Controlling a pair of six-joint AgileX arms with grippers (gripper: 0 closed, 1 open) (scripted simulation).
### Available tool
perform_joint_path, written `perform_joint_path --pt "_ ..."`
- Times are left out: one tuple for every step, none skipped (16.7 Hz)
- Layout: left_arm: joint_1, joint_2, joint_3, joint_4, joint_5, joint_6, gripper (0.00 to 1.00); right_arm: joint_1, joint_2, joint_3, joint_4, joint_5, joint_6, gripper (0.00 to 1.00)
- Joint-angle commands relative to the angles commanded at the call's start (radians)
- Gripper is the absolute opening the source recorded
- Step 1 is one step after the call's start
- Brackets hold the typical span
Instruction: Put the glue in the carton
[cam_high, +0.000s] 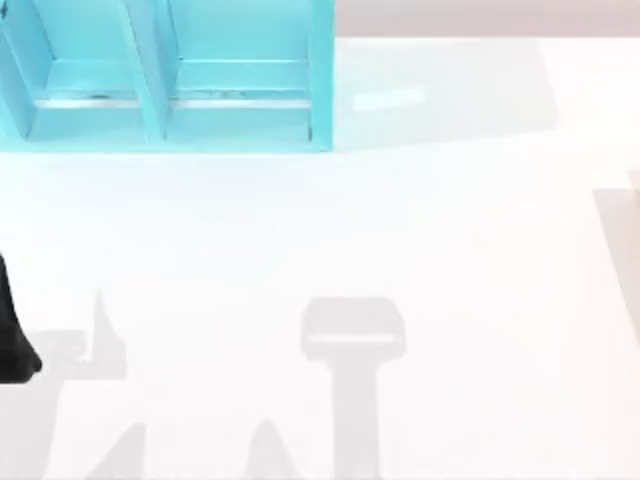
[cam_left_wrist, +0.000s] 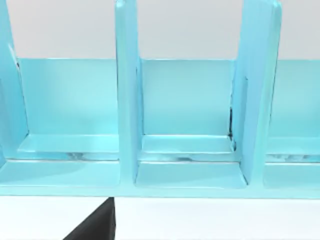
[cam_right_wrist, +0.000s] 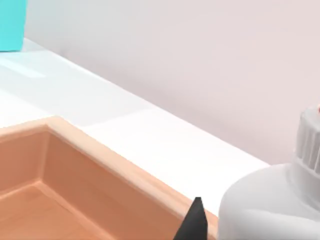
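The left arm (cam_high: 15, 330) is located at the left edge of the worktop (cam_high: 330, 220), seen in the top view as a dark shape. A turquoise rack (cam_high: 170, 90) with upright dividers is set at the far left of the worktop. In the left wrist view the rack's open compartments are faced directly, and a black part of the left end effector (cam_left_wrist: 95, 227) is seen in front of the rack's base. Whether the left end effector is released or clenched cannot be told.

In the right wrist view the glue (cam_right_wrist: 270, 205) is seen close to the camera as a white bottle with a ribbed neck. It is positioned just beside a black tip of the right end effector (cam_right_wrist: 195, 222), at the rim of the tan carton (cam_right_wrist: 100, 160). The carton is open, with its inner floor exposed. Whether the glue is grasped cannot be told, and neither can the state of the right end effector.
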Motion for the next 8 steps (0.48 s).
perform_joint_path --pt "0.000 0.000 0.000 0.000 0.000 0.000 1.00 0.004 -0.001 0.001 0.018 -0.005 -0.002 0.00" --pt "0.000 0.000 0.000 0.000 0.000 0.000 1.00 0.006 -0.003 0.001 0.035 -0.008 -0.004 0.00" --pt "0.000 0.000 0.000 0.000 0.000 0.000 1.00 0.007 -0.005 -0.001 0.051 -0.011 -0.007 0.00" --pt "0.000 0.000 0.000 0.000 0.000 0.000 1.00 0.007 -0.006 -0.005 0.063 -0.012 -0.009 0.00" --pt "0.000 0.000 0.000 0.000 0.000 0.000 1.00 0.007 -0.008 -0.011 0.073 -0.013 -0.011 0.00" --pt "0.000 0.000 0.000 0.000 0.000 0.000 1.00 0.007 -0.009 -0.018 0.080 -0.013 -0.013 0.00" --pt "0.000 0.000 0.000 0.000 0.000 0.000 1.00 0.008 -0.011 -0.027 0.085 -0.012 -0.015 0.00" --pt "0.000 0.000 0.000 0.000 0.000 0.000 1.00 0.009 -0.012 -0.039 0.088 -0.011 -0.017 0.00"
